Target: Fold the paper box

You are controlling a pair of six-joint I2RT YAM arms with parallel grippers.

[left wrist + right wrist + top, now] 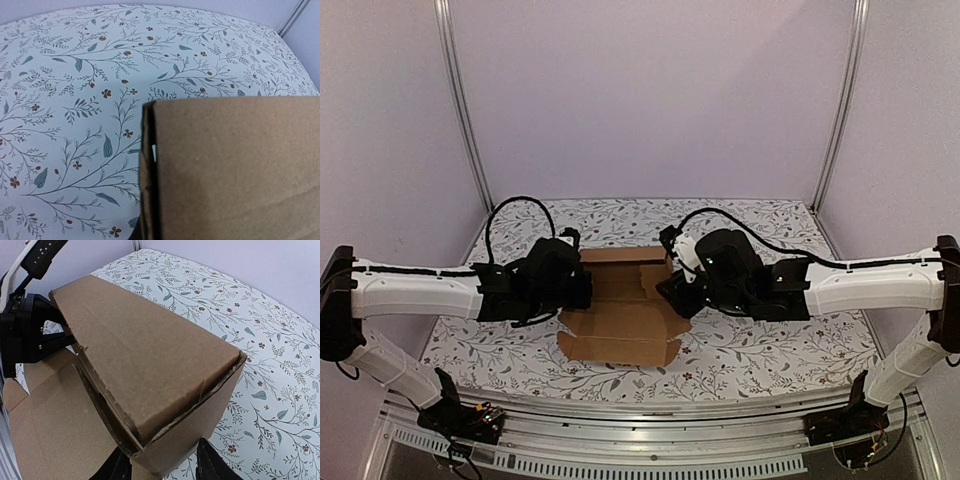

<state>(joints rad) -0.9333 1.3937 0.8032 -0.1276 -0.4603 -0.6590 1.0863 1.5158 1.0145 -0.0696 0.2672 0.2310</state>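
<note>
Brown paper box point(620, 330), part-folded: your left gripper point(585, 290) pinches its nine-o'clock wall, your right gripper point(670, 288) is part open at its three-o'clock corner.

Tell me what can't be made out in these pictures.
- Left tool: tips hidden; the box fills the lower right of the left wrist view, and its own body covers them from above.
- Right tool: fingers cut off by the right wrist view's bottom edge, so its grip is unclear.
</note>
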